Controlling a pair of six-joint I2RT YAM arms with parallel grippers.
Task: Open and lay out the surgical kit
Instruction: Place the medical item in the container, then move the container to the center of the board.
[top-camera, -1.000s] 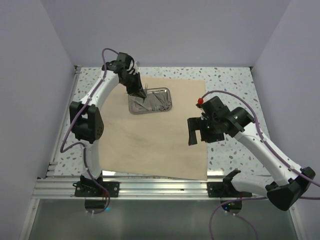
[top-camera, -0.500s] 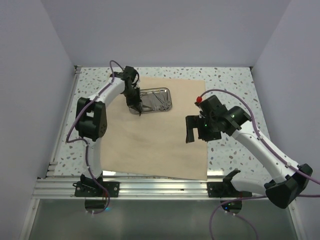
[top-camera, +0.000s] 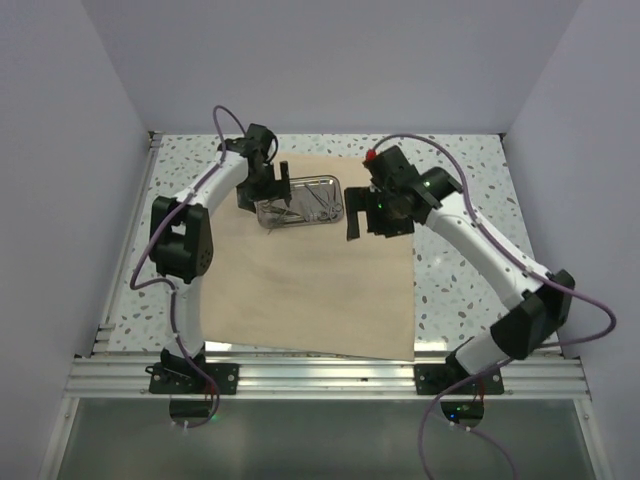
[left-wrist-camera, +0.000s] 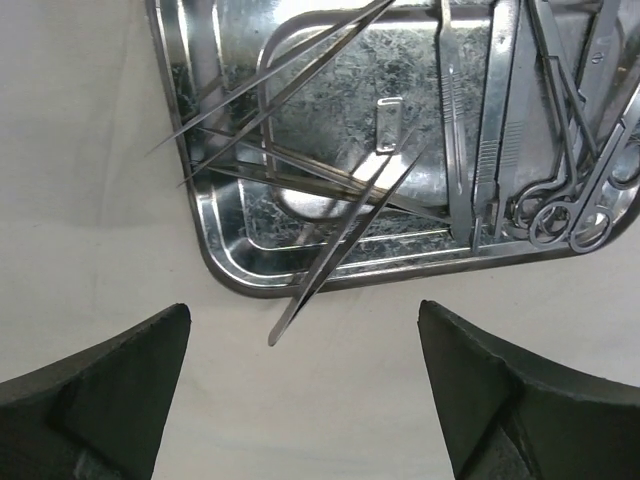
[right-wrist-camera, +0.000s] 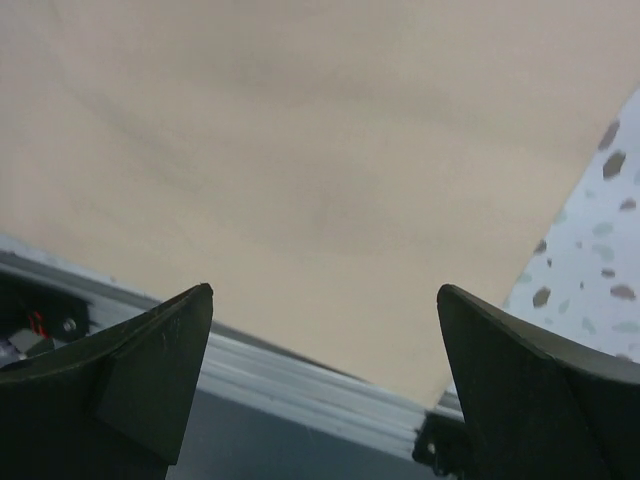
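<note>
Currently we find the tan cloth (top-camera: 310, 285) spread flat over the middle of the speckled worktop (top-camera: 465, 165). Its near edge reaches the metal rail (top-camera: 320, 372) along the worktop's near edge.

The steel tray (top-camera: 330, 185) sits on the cloth by the cloth's far left corner, long side running left to right.

Tray contents, from the left wrist view:
- Several thin tweezers (left-wrist-camera: 345, 230) lie crossed over one another in the tray's left half. One pair rests on the rim at the near left corner, and its joined end pokes out over the cloth.
- Small scissors (left-wrist-camera: 572, 205) lie at the right end, with the ring handles toward the near rim.
- Straighter flat tools lie beside the scissors. We cannot tell their type.

The left fingers (top-camera: 264, 190) hang over the tray's left end, spread wide and grasping nothing. Between them we see cloth, the tray's near left corner and the joined end of the tweezers.

The right fingers (top-camera: 366, 218) hover above the cloth just beside the tray's right end, clear of it. They too are spread wide and hold nothing. Their camera shows bare cloth, the cloth's right edge and the near rail.
</note>
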